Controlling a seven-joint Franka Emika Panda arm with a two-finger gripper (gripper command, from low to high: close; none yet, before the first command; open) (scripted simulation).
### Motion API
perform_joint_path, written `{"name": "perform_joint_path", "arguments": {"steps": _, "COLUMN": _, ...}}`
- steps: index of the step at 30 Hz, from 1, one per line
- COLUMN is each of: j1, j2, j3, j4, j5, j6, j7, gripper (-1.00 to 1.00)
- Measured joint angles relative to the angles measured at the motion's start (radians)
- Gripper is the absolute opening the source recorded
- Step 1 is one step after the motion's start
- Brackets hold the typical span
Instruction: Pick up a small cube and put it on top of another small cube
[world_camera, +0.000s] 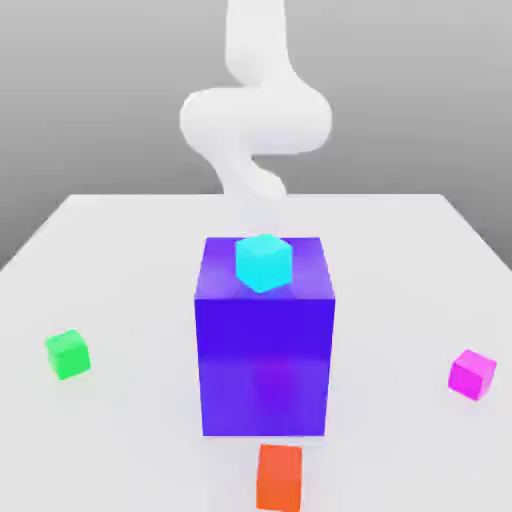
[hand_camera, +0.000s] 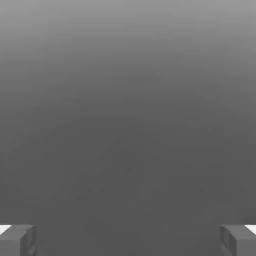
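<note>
On the white table (world_camera: 120, 250), magenta cube (world_camera: 472, 374) and green cube (world_camera: 68, 354) well apart, end effector (hand_camera: 128, 240) released, grasping nothing.

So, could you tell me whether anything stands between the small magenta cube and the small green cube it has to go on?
Yes: the big blue-purple block, a cyan cube on top, stands between the small magenta cube and small green cube.

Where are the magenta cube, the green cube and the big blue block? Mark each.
magenta cube (world_camera: 471, 374): exterior view, front face.
green cube (world_camera: 68, 355): exterior view, front face.
big blue block (world_camera: 264, 365): exterior view, front face.
</note>
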Motion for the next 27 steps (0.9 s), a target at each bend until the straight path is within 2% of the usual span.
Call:
{"name": "perform_joint_path", "arguments": {"steps": 12, "j1": 0.09, "j2": 0.438, "j3": 0.272, "j4": -0.145, "j5": -0.108, "j6": 0.214, "j7": 0.109, "gripper": 0.0}}
{"name": "perform_joint_path", "arguments": {"steps": 18, "j1": 0.182, "j2": 0.659, "j3": 0.376, "j4": -0.216, "j5": -0.186, "j6": 0.318, "j7": 0.181, "gripper": 0.0}}
{"name": "perform_joint_path", "arguments": {"steps": 24, "j1": 0.295, "j2": 0.873, "j3": 0.421, "j4": -0.284, "j5": -0.239, "j6": 0.425, "j7": 0.234, "gripper": 0.0}}
{"name": "perform_joint_path", "arguments": {"steps": 27, "j1": 0.354, "j2": 0.967, "j3": 0.363, "j4": -0.273, "j5": -0.325, "j6": 0.485, "j7": 0.301, "gripper": 0.0}}
